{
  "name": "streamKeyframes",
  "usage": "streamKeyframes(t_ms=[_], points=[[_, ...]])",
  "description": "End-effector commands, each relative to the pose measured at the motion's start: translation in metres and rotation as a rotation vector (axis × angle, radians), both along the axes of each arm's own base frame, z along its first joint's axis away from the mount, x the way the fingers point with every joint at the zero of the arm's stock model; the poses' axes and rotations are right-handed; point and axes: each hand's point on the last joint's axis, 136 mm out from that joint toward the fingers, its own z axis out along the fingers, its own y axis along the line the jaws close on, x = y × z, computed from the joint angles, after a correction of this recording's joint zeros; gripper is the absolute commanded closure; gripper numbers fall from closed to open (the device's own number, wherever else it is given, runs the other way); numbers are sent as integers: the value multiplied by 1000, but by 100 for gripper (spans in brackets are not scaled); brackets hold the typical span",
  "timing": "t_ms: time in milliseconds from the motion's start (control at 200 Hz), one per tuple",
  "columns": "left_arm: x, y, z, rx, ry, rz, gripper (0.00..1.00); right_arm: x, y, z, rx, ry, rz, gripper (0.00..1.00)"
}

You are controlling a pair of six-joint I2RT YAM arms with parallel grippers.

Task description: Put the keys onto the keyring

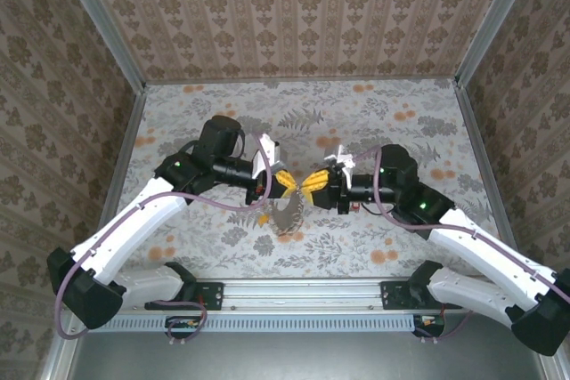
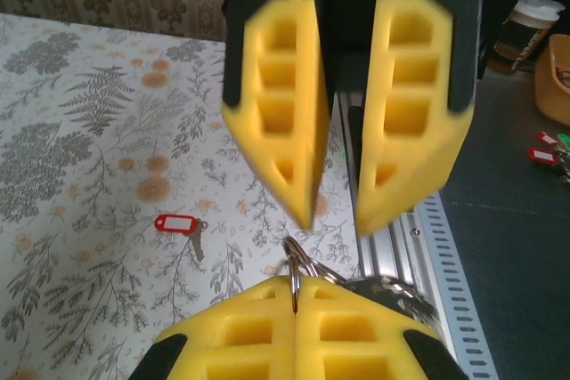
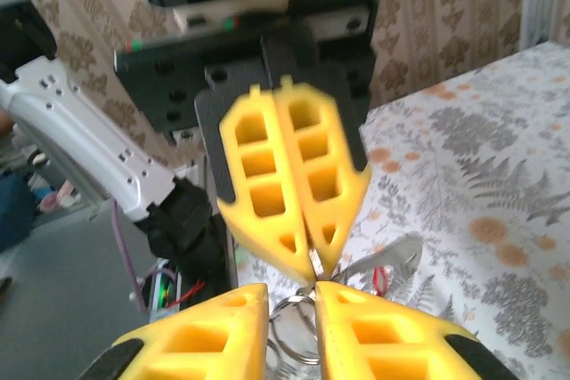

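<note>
Yellow left tool (image 2: 294,289) is pinched tight on one keyring (image 2: 294,260), lower centre; right tool (image 2: 334,220) above stands slightly apart. I count one red key (image 2: 174,222) lying lower left on the desk (image 2: 71,131).

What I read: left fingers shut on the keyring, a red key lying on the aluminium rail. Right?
Not quite. The left fingers are shut on the keyring, but the red key lies on the floral table instead; the left wrist view shows it.

Left jaws clamped, right jaws parted — yellow fingertips (image 1: 285,182) nearly touching
</note>
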Motion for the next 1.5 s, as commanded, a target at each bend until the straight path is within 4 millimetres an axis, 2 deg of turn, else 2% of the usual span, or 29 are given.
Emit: streamKeyframes(t_ms=[0,155,280,565,715,845,965,1125,1215,1345,1495], points=[[-7,1,30,-92,-64,-47,100,0,3,9,-30,-64,-5,81],[-6,1,34,-102,-66,-44,100,2,7,0,-75,-58,-10,87],[-2,1,38,-112,-74,-25,100,-9,12,-4,-85,-66,40,100],[7,1,38,-116,-75,1,100,-49,15,5,-38,-62,222,100],[10,0,36,-107,-76,14,100,-57,17,18,6,-67,274,100],[7,2,41,-118,-90,14,100,-49,14,14,-1,-78,210,100],[2,5,43,-124,-90,1,100,-18,2,1,-41,-43,29,100],[-3,7,47,-133,-98,-13,100,23,-22,1,45,64,-128,100],[-4,7,47,-135,-97,-19,100,38,-24,-3,37,82,-165,100],[-3,7,46,-132,-94,-13,100,41,-10,3,40,73,-113,100],[2,7,46,-125,-103,12,100,22,9,6,32,27,-7,100]])
